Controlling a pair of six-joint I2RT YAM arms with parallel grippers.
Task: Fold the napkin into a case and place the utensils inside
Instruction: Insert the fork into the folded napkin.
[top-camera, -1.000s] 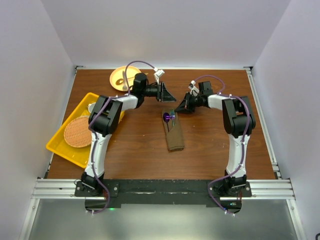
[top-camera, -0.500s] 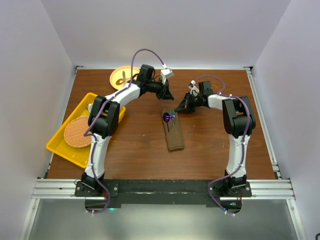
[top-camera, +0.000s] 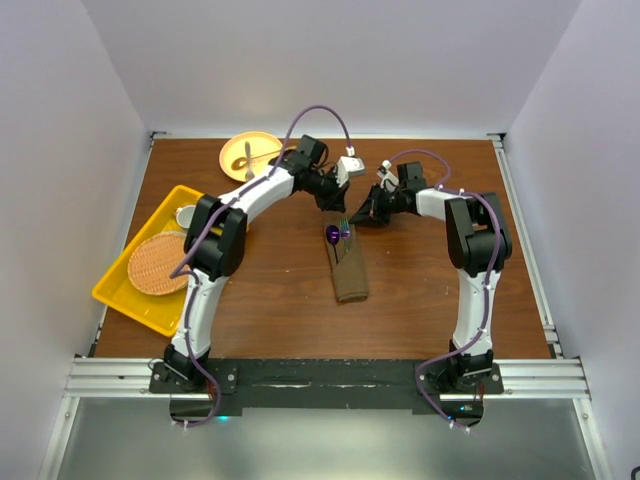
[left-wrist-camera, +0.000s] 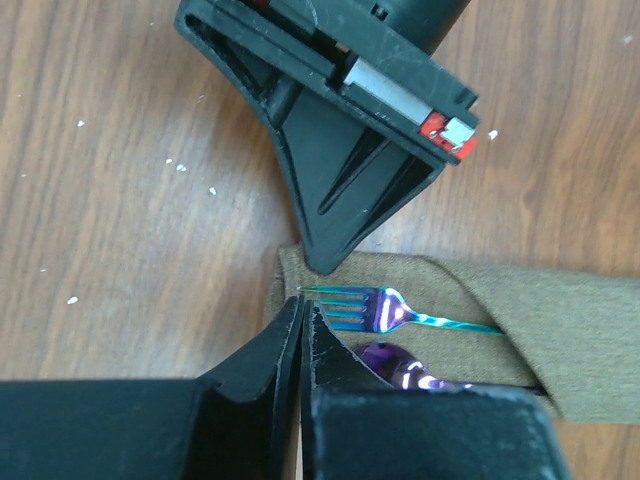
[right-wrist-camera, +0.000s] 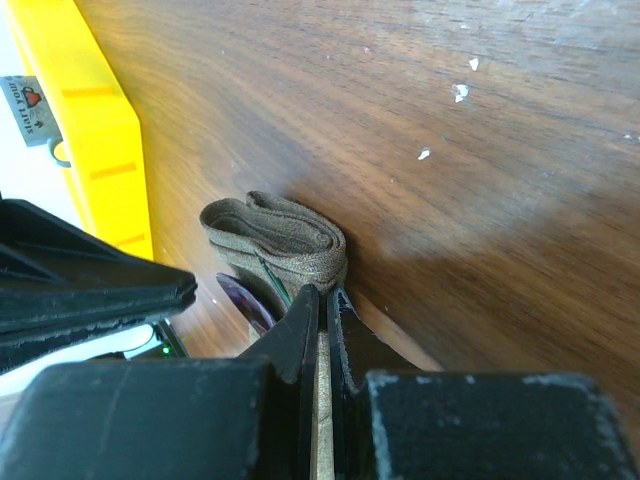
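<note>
The napkin, folded into a narrow olive-brown case (top-camera: 349, 268), lies mid-table with its far end open. A purple spoon (top-camera: 333, 234) and a blue-green fork (left-wrist-camera: 365, 306) stick out of that end, handles tucked in. My left gripper (top-camera: 333, 203) is shut, and its tips (left-wrist-camera: 302, 306) sit at the case's corner beside the fork's tines, with nothing showing between them. My right gripper (top-camera: 358, 217) is shut too. Its tips (right-wrist-camera: 322, 296) rest against the rolled far edge of the case (right-wrist-camera: 285, 238), opposite the left gripper.
A round yellow plate (top-camera: 262, 143) holding two utensils, one golden and one silvery, stands at the back left. A yellow tray (top-camera: 140, 305) at the left edge carries a round woven mat (top-camera: 156, 265) and a small white dish (top-camera: 187, 215).
The left arm has swung right and down to the case's far end, and its jaws have closed. The right arm and the case have not moved.
</note>
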